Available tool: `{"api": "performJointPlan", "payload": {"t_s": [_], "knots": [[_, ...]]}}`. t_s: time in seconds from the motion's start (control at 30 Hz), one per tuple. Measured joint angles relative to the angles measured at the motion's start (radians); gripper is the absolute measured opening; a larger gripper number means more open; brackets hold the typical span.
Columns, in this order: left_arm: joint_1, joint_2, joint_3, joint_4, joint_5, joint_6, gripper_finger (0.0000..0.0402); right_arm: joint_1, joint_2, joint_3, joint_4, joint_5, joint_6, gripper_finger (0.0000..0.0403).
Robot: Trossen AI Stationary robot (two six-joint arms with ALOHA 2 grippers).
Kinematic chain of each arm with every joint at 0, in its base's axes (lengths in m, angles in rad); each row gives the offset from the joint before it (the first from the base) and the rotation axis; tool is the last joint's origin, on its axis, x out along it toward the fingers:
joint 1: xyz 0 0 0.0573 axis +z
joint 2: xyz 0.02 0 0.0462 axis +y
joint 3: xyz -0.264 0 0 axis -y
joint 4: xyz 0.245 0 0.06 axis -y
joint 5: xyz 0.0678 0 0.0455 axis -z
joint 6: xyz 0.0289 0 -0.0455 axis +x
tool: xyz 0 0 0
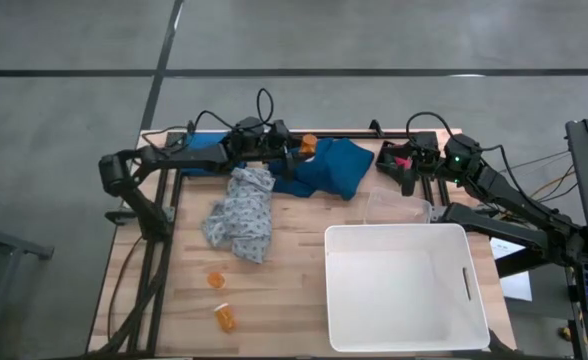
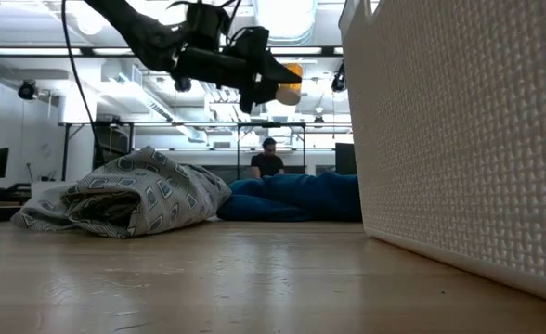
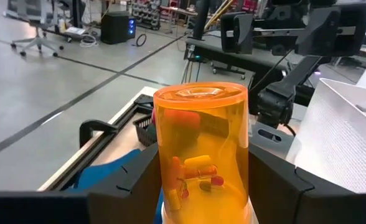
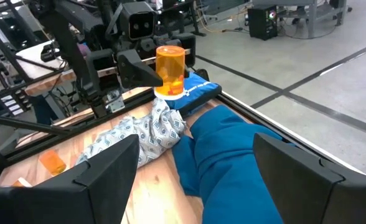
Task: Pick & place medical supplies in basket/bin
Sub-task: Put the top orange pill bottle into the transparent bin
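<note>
My left gripper (image 1: pixel 299 150) is shut on an orange pill bottle (image 3: pixel 201 149), held in the air at the table's far side over the edge of the dark teal garment (image 1: pixel 332 168). The pale patterned garment (image 1: pixel 242 215) lies crumpled on the table left of centre. Two more orange bottles (image 1: pixel 217 279) (image 1: pixel 225 317) lie near the front left. The white bin (image 1: pixel 404 287) stands at the front right. My right gripper (image 4: pixel 195 180) waits open at the far right (image 1: pixel 406 170), with nothing between its fingers. My left gripper pinches the bottle's round side wall (image 3: pixel 170 180) between its two fingers, one on each side. The fingers reach in nearly level from the table's left. The bottle stands about upright, its pale cap end (image 2: pixel 289 96) down, lifted clear of the cloth and the table.
A clear plastic container (image 1: pixel 399 207) sits between the teal garment and the bin's far wall. A small pink-red thing (image 1: pixel 401 158) shows beside my right gripper. A person sits in the room far behind the table (image 2: pixel 269 160). Bare wood lies between the patterned garment and the bin.
</note>
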Motion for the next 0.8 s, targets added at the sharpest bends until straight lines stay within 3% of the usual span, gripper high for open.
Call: {"api": "performJointPlan", "payload": {"t_s": [0.8], "knots": [[-0.018,0.006,0.008,0.019,-0.001,0.050,0.0205,0.000,0.000,0.000,0.000,0.000,0.000,0.0311]]}}
